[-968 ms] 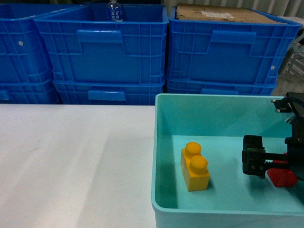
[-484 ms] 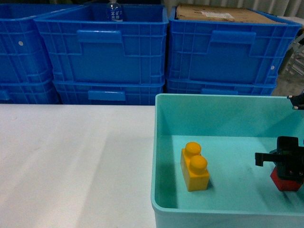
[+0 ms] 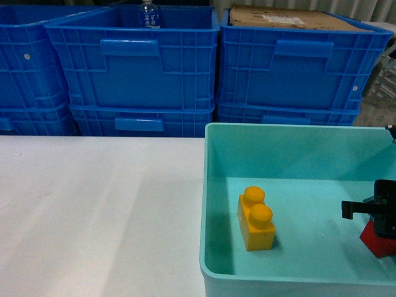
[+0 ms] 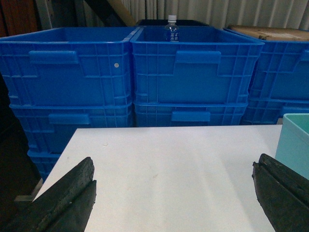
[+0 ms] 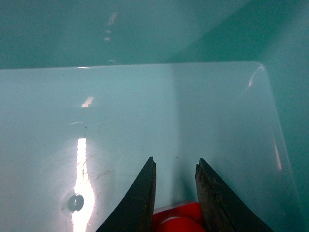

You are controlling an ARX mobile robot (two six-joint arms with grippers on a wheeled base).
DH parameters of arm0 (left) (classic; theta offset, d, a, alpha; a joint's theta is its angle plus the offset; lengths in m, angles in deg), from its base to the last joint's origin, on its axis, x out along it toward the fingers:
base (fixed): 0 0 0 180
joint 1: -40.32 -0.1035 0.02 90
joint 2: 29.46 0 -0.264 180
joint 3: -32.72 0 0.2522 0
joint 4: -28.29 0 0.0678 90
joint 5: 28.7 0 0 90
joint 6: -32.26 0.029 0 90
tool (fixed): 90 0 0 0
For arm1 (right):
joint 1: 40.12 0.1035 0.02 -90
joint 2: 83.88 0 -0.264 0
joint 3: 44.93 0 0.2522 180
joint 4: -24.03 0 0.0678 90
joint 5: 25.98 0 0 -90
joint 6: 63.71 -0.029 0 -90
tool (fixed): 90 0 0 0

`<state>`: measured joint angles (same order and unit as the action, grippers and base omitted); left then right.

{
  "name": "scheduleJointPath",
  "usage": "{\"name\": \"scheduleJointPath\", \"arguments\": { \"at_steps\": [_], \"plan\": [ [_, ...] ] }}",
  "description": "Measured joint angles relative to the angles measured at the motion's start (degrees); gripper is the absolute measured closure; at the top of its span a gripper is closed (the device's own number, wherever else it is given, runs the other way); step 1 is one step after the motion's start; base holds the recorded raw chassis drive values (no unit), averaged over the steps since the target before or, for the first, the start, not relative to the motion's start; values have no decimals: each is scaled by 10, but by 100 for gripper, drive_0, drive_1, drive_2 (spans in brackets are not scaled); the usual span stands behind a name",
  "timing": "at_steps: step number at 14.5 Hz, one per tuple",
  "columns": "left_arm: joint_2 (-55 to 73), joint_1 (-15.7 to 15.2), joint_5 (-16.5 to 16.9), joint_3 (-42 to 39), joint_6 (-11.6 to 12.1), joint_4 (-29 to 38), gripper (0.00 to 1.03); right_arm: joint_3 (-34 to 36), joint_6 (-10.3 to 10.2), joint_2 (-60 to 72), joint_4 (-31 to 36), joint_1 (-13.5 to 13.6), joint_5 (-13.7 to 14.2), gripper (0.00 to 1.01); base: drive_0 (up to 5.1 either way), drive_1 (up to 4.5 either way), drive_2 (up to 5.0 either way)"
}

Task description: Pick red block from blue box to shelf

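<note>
Both tools are black: left tool (image 4: 174,203) with rough wedge fingers, right tool (image 5: 176,193) with tapered ones.

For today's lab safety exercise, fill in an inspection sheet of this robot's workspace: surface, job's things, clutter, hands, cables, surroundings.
Surface: white table, bare where visible.
Job's things: red block inside the blue box, near its right side; the shelf is not seen.
Clutter: orange-yellow two-stud brick standing on the box floor, apart from the red block.
Hands: right hand inside the box, fingers closed on the red block; left hand wide open above the table, holding nothing.
Cables: nothing seen.
Surroundings: stacked dark blue crates behind the table; a water bottle in one, cardboard on another.
</note>
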<state>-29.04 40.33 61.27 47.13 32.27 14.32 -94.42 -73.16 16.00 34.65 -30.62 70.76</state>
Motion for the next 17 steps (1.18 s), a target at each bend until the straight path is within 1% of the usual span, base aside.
{"name": "scheduleJointPath", "arguments": {
  "at_steps": [3, 5, 6, 8, 9, 10, 11, 12, 13, 14, 15, 16, 17],
  "plan": [
    [0, 0, 0, 0, 0, 0, 5, -5, -1, -42, -35, 3, -10, 81, 0, 0, 0],
    [0, 0, 0, 0, 0, 0, 5, -50, 1, -162, -79, 3, -39, 81, 0, 0, 0],
    [0, 0, 0, 0, 0, 0, 5, -50, 2, -191, -91, 3, -51, 81, 0, 0, 0],
    [0, 0, 0, 0, 0, 0, 5, -47, 7, -219, -95, 2, -53, 81, 0, 0, 0],
    [0, 0, 0, 0, 0, 0, 5, -31, 14, -251, -91, 2, -55, 81, 0, 0, 0],
    [0, 0, 0, 0, 0, 0, 5, 2, 26, -292, -83, -7, -59, 81, 0, 0, 0],
    [0, 0, 0, 0, 0, 0, 5, 38, 43, -339, -66, -21, -54, 81, 0, 0, 0],
    [0, 0, 0, 0, 0, 0, 5, 76, 68, -406, -59, -45, -47, 81, 0, 0, 0],
    [0, 0, 0, 0, 0, 0, 5, 96, 81, -472, -78, -69, -51, 81, 0, 0, 0],
    [0, 0, 0, 0, 0, 0, 5, 104, 89, -518, -76, -86, -53, 81, 0, 0, 0],
    [0, 0, 0, 0, 0, 0, 5, 104, 96, -543, -79, -98, -63, 81, 0, 0, 0],
    [0, 0, 0, 0, 0, 0, 5, 107, 100, -562, -92, -113, -85, 81, 0, 0, 0],
    [0, 0, 0, 0, 0, 0, 5, 112, 101, -566, -97, -131, -98, 81, 0, 0, 0]
  ]
}}
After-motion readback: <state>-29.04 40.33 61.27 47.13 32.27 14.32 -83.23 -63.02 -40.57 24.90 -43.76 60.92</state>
